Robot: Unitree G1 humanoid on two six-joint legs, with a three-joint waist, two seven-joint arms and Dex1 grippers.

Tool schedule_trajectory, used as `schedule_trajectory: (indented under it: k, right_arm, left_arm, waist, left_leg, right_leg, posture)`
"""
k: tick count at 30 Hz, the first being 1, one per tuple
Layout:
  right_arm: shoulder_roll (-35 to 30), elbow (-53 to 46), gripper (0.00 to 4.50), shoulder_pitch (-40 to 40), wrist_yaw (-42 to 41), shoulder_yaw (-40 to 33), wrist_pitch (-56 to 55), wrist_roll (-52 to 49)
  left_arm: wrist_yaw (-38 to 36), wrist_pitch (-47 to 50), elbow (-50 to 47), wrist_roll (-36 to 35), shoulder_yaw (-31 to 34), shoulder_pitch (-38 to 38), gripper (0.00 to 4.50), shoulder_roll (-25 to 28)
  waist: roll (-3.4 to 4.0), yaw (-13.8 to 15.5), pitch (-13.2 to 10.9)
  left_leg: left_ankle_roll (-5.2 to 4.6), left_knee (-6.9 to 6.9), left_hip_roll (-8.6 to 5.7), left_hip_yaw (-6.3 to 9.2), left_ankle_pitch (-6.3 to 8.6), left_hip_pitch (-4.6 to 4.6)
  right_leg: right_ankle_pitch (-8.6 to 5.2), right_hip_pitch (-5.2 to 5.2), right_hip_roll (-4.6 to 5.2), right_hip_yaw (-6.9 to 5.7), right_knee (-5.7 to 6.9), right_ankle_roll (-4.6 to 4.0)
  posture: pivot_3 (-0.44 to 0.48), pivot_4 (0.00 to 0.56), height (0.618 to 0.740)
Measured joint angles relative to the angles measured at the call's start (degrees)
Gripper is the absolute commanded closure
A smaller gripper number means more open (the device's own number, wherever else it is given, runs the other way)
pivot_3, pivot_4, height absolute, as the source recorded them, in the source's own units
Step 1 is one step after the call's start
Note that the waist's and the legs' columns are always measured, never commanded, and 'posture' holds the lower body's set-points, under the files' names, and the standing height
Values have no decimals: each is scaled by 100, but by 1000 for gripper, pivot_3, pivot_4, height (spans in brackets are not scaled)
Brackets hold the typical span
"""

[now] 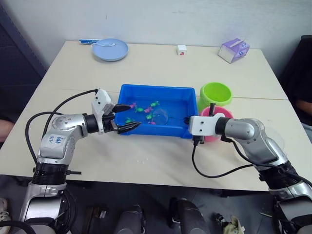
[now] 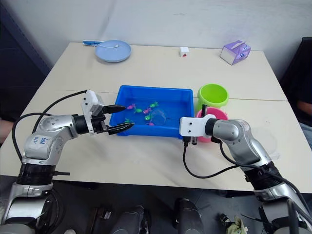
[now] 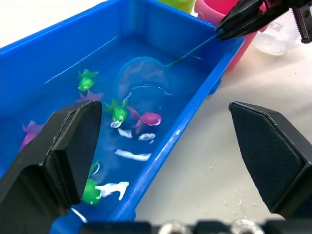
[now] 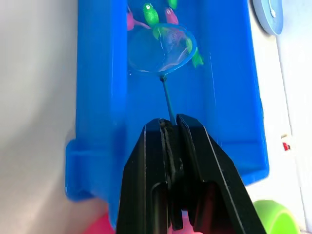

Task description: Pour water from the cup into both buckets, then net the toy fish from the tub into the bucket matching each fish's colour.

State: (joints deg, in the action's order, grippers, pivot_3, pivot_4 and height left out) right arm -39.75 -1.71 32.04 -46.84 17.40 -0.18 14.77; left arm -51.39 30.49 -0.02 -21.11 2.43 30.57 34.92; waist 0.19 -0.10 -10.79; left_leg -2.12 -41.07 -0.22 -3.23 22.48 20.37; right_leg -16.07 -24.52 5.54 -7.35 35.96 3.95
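The blue tub [image 1: 151, 88] sits mid-table with water and several pink and green toy fish [image 1: 139, 109] in it. The net [image 4: 162, 51] has its light-blue hoop dipped in the water among the fish, a green fish [image 4: 150, 12] just past its rim. My right gripper [image 4: 170, 127] is shut on the net's thin teal stick over the tub's right end. My left gripper [image 1: 132, 116] stands open at the tub's near left corner, holding nothing. The green bucket [image 1: 215, 92] and pink bucket [image 1: 225, 113] stand right of the tub. The clear cup [image 3: 275, 36] stands right of the pink bucket.
A pale-blue plate [image 1: 110, 49] lies at the table's far left, a small white cube [image 1: 182, 49] and a purple box [image 1: 234, 50] along the far edge. A person [image 1: 304, 105] sits at the right edge. Cables loop from both wrists over the near table.
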Motion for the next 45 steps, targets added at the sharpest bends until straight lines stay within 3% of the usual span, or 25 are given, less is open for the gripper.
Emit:
schedule_trajectory:
  k: [9,16,26,32,37,45]
  right_arm:
    - [305,-71,3700,37,-562,-11,399,-605]
    - [537,-327,3700,29,-790,-519,1992,-1607]
    - [610,-724,3700,19,-642,-1039,3427,-2456]
    - [542,-1578,3700,-206,-305,-1890,4461,-3205]
    - [270,-2612,3700,-662,192,-3019,5343,-3784]
    - [-430,-3801,3700,-2201,495,-4995,6081,-4201]
  left_arm:
    - [-13,-8,-2,-31,101,-97,0,149]
    - [-26,-67,1,-32,101,-160,0,200]
    - [-140,-115,42,-143,241,-188,0,311]
    - [-260,84,4,-476,251,-114,0,135]
    - [-364,141,24,-565,-80,262,0,-253]
    - [-682,65,557,-594,-540,1086,0,-1167]
  waist:
    - [0,-5,0]
    - [0,3,0]
    - [0,3,0]
    - [0,45,0]
    - [0,140,0]
    - [0,151,0]
  left_leg:
    - [0,0,1,1,0,-1]
    - [0,0,-1,3,0,1]
    - [0,2,-1,3,0,1]
    - [0,1,-5,8,0,4]
    - [0,3,-8,8,0,6]
    - [-1,9,-11,-3,0,2]
  right_leg:
    - [0,0,0,0,1,0]
    - [0,0,2,-1,0,0]
    - [0,0,2,-2,1,0]
    - [0,0,6,-4,-1,0]
    - [0,0,4,-5,-4,0]
    - [2,0,-3,1,-2,3]
  posture:
    - [0,150,739]
    - [0,150,739]
    - [0,150,739]
    - [0,150,739]
    - [0,150,739]
    - [0,150,739]
